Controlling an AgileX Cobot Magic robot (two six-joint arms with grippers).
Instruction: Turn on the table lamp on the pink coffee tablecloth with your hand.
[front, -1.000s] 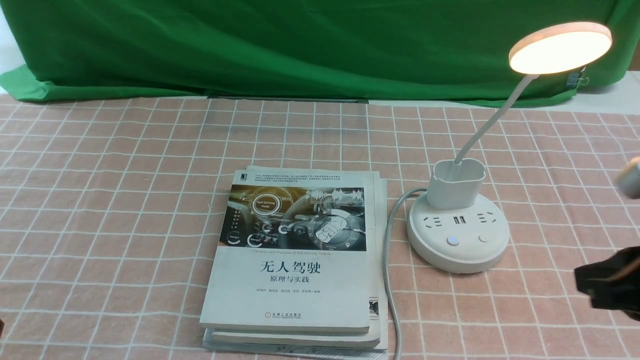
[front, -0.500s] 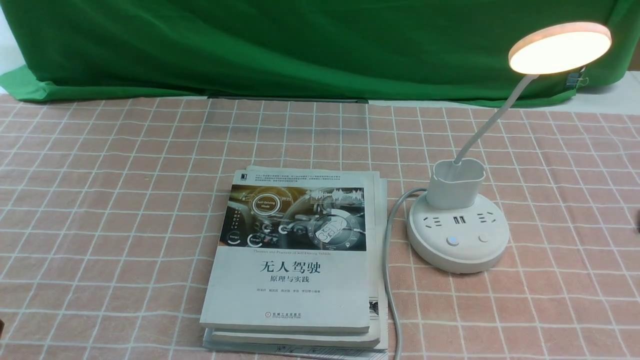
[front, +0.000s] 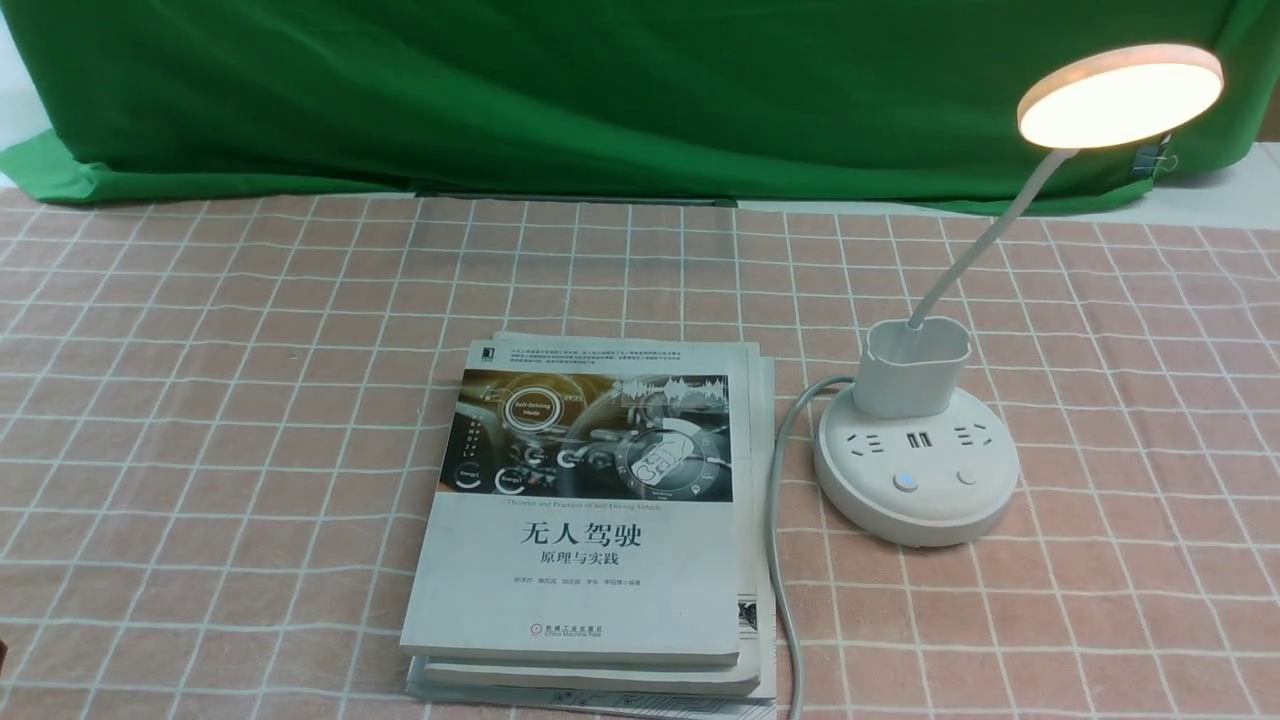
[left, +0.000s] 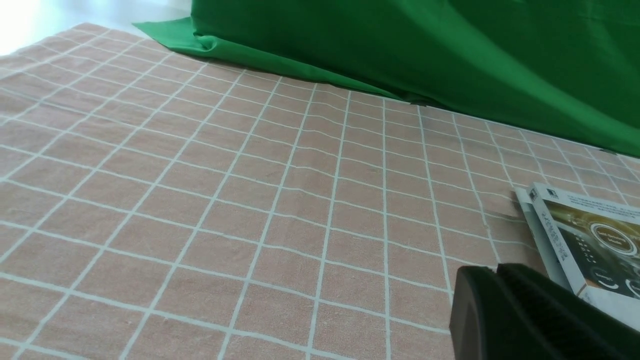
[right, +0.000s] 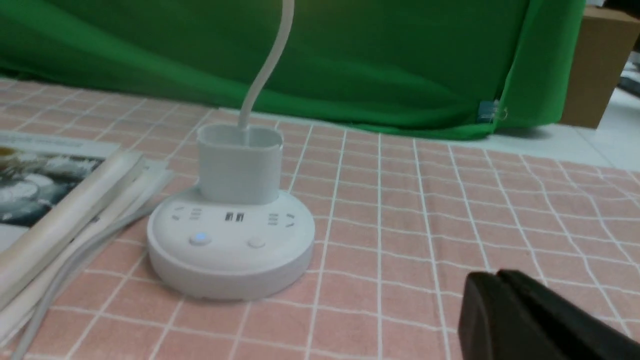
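Books (front: 590, 580) stacked beside one lit lamp (front: 915, 450); two grippers, left (left: 492, 270) and right (right: 495, 277), clenched.

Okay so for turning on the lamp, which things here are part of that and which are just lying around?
Part of the job:
- table lamp, lit
- pink tablecloth under it
- right gripper, shut

Just lying about:
- stack of books
- green cloth behind
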